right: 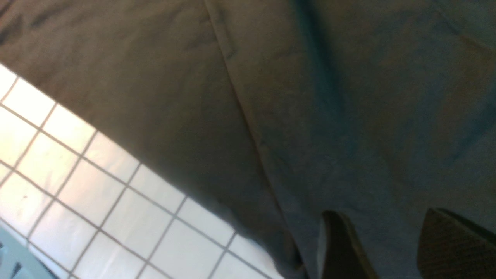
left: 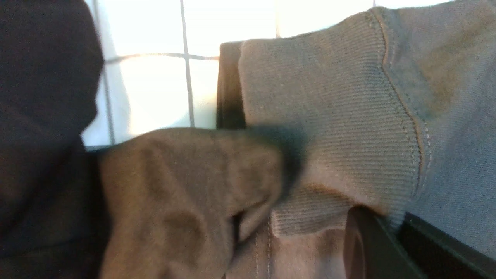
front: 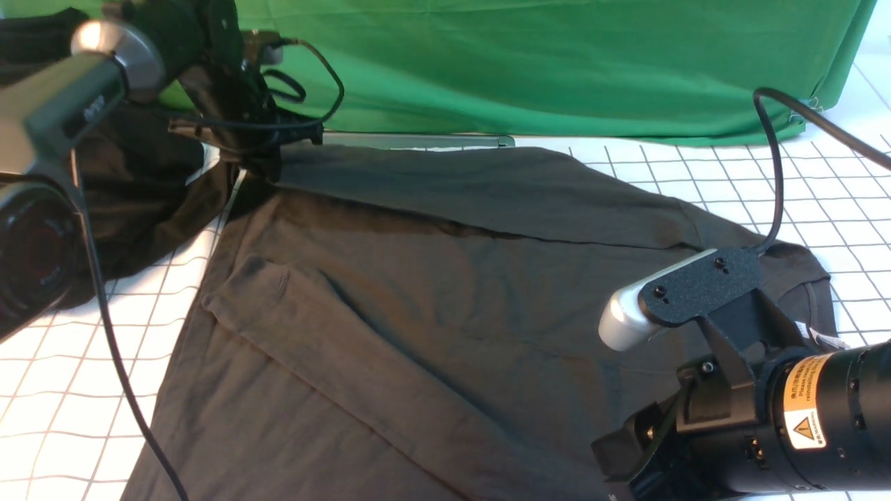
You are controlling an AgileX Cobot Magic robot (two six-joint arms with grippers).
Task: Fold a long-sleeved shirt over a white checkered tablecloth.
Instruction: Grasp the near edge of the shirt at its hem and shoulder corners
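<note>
Though partly hidden in the front view, looks pinched in the pressed-together left pincer (front: 259, 161): ribbed cuff (left: 333, 116) of the long-sleeved shirt (front: 431, 313), at the far left edge of the white checkered tablecloth (front: 766, 174). Lies spread across that cloth on the bench, far sleeve (front: 487, 188) stretched from shoulder to left pincer, near sleeve (front: 313, 334) folded slantwise over the body. Shows a white neck label (front: 821, 339) at the right end. Right pincer (right: 379, 217) spread, fingers apart, low over the shirt's near right part. Near the left pincer, a blacker heap of cloth (front: 132, 188); behind, a green cloth (front: 557, 62).
</note>
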